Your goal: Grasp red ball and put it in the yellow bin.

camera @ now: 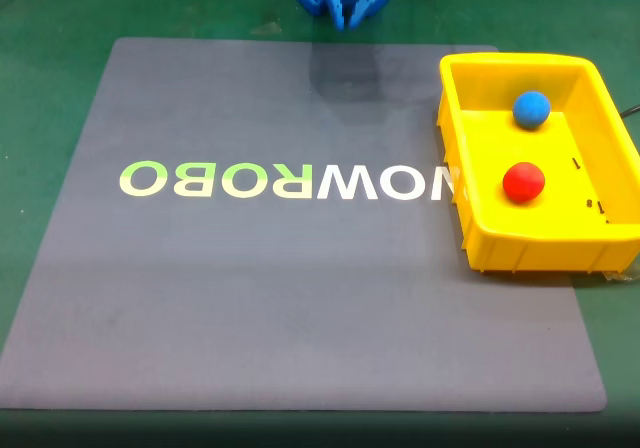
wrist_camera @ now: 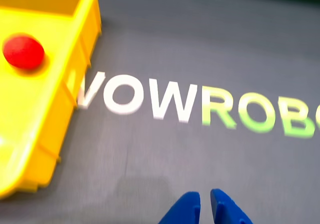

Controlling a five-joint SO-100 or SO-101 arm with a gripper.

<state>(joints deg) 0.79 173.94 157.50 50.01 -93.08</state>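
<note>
The red ball (camera: 523, 181) lies inside the yellow bin (camera: 480, 240), toward its front half in the fixed view; in the wrist view the red ball (wrist_camera: 23, 51) rests on the floor of the yellow bin (wrist_camera: 60, 99) at the upper left. My blue gripper (camera: 344, 16) is at the far edge of the mat, well away from the bin. In the wrist view the gripper (wrist_camera: 205, 204) pokes in from the bottom edge, its two blue fingertips (wrist_camera: 186, 209) nearly touching, nothing between them.
A blue ball (camera: 531, 109) lies in the bin behind the red one. The bin stands on the right edge of a grey mat (camera: 250, 298) printed with WOWROBO lettering (camera: 290, 180), on a green table (camera: 40, 88).
</note>
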